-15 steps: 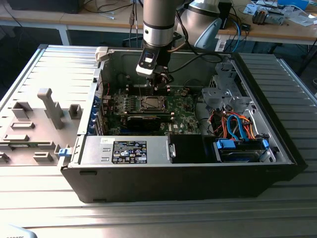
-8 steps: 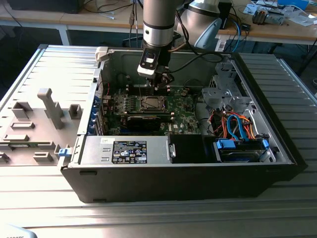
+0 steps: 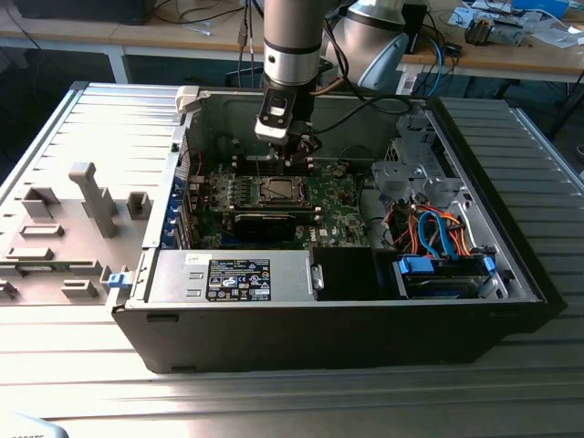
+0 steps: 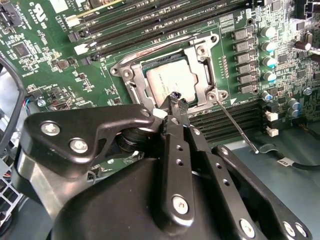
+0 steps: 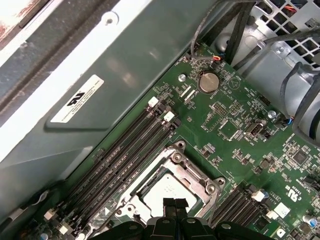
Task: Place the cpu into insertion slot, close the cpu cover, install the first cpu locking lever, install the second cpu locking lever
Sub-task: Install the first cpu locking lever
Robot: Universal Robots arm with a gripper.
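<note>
Grey ribbed tabletop [image 3: 82, 365] holds a big open computer case [image 3: 511, 274] in its middle. At the bottom of the case lies a green board [image 4: 45, 70].

On the board sits the slot [image 4: 124, 74], next to the long memory slots [image 5: 125, 150]. The cpu [image 4: 169, 80] lies flat in the slot, and its silver top shows in both wrist views [image 5: 167, 189]. The cover [image 4: 201, 56] is folded down flat over the cpu, so the cpu shows through the hole in the cover's middle.

The arm [image 3: 292, 41] reaches straight down into the case. The end effector [image 4: 176, 99] hangs right above the slot, with its tips over one edge of the cpu and cover. Its two fingers are pressed together and nothing is between them, as the first wrist view [image 5: 175, 202] shows too. I cannot tell if the tips touch the cover.

A thin metal lever [image 4: 236, 125] starts at the cover corner just beside the tips and runs slanting away across the board.
</note>
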